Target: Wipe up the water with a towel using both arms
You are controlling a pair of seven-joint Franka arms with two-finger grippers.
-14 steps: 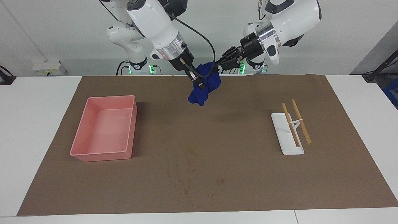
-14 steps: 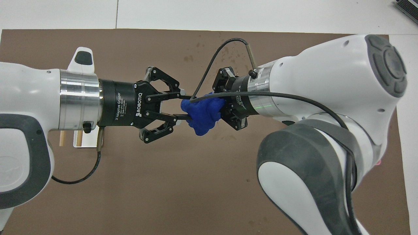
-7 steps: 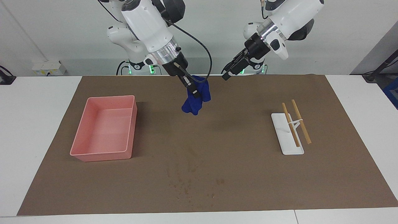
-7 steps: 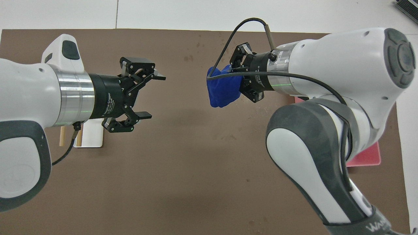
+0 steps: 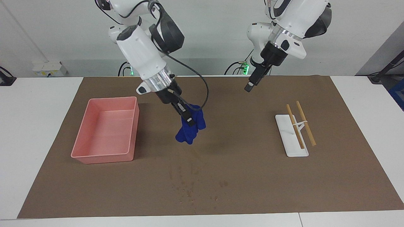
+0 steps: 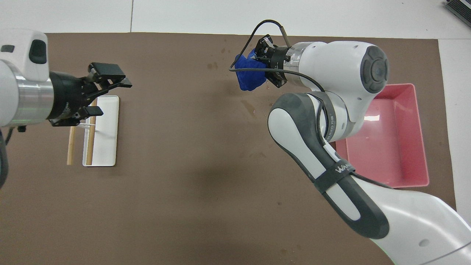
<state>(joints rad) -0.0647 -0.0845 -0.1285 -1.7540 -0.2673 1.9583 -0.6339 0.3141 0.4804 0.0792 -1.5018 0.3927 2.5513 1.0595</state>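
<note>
My right gripper (image 5: 186,117) stays clamped on the towel (image 5: 190,128), which hangs bunched and clear of the brown mat (image 5: 240,170). Half a second ago I held it higher, nearer my base end of the mat; now it has come down and out over the mat's middle, beside the pink tray (image 5: 79,151) and just short of the dark wet specks (image 5: 189,186) that lie farther from me than the tray. In the overhead view the towel (image 6: 250,75) sits at my right gripper's (image 6: 265,60) tip, well apart from the tray (image 6: 419,140).

My left gripper (image 5: 249,85) has swung away from the towel toward the white rest (image 5: 288,148) with the two chopsticks (image 5: 305,123), and hovers over the mat. Seen from overhead, the left gripper (image 6: 106,92) holds nothing, its fingers spread apart above that rest (image 6: 110,154).
</note>
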